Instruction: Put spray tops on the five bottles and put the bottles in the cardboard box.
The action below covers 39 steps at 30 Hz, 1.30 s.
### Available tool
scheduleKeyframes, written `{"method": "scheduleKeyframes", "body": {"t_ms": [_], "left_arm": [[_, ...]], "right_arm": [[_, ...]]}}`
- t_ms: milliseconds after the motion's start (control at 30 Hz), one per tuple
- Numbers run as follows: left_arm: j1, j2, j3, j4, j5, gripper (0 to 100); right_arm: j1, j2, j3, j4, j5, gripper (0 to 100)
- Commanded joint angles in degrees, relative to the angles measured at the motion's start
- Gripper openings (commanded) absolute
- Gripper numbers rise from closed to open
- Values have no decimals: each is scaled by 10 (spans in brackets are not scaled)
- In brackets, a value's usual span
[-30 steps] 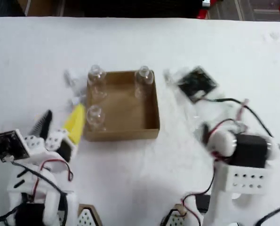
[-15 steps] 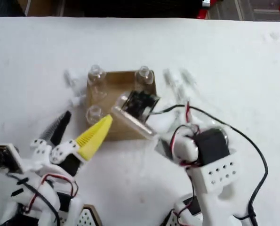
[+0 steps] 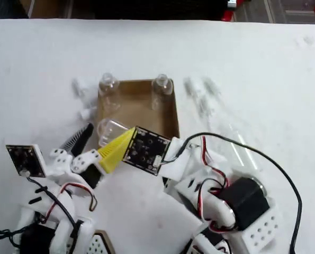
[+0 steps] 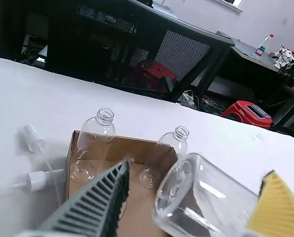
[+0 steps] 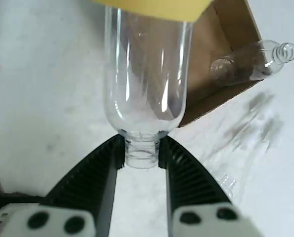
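Right wrist view: an uncapped clear bottle [image 5: 147, 74] is held level, the right gripper [image 5: 142, 146] with its black jaws clamped on the neck. Its base hangs over the near-left corner of the cardboard box [image 5: 233, 29], between the wide-apart grey and yellow jaws of the left gripper [image 4: 198, 173], which are not closed on it. Two more open bottles [image 4: 95, 143] stand inside the box along its far wall. Loose spray tops [image 4: 38, 180] lie on the worktop [image 3: 263, 63] just left of the box. Thin and empty, the bottle looks light, slick and easily dented at the body. The threaded neck is probably the stiffest hold, though fitting a top would likely call for a grip lower down, leaving the neck free.
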Motion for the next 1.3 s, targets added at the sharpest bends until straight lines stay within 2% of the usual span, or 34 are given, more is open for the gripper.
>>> {"method": "scheduleKeyframes", "body": {"t_ms": [0, 133, 400, 600, 1033, 1167, 1267], "left_arm": [[7, 3, 7, -23, 1, 380], [7, 3, 26, -37, 1, 379], [7, 3, 32, -33, 1, 379], [9, 3, 32, -33, 1, 378], [13, 3, 33, -32, -24, 377], [2, 3, 11, -33, -24, 377], [-36, 3, -37, -15, -25, 377]], "right_arm": [[-32, -7, -42, 11, -25, 17], [-69, -8, -56, 10, -43, 17], [-65, -5, -99, 10, -54, 17], [-15, -5, -104, -7, -52, 17], [-12, -3, -131, -50, -76, 16], [4, 37, -134, -47, -76, 16], [41, 86, -142, -73, -78, 16]]}}
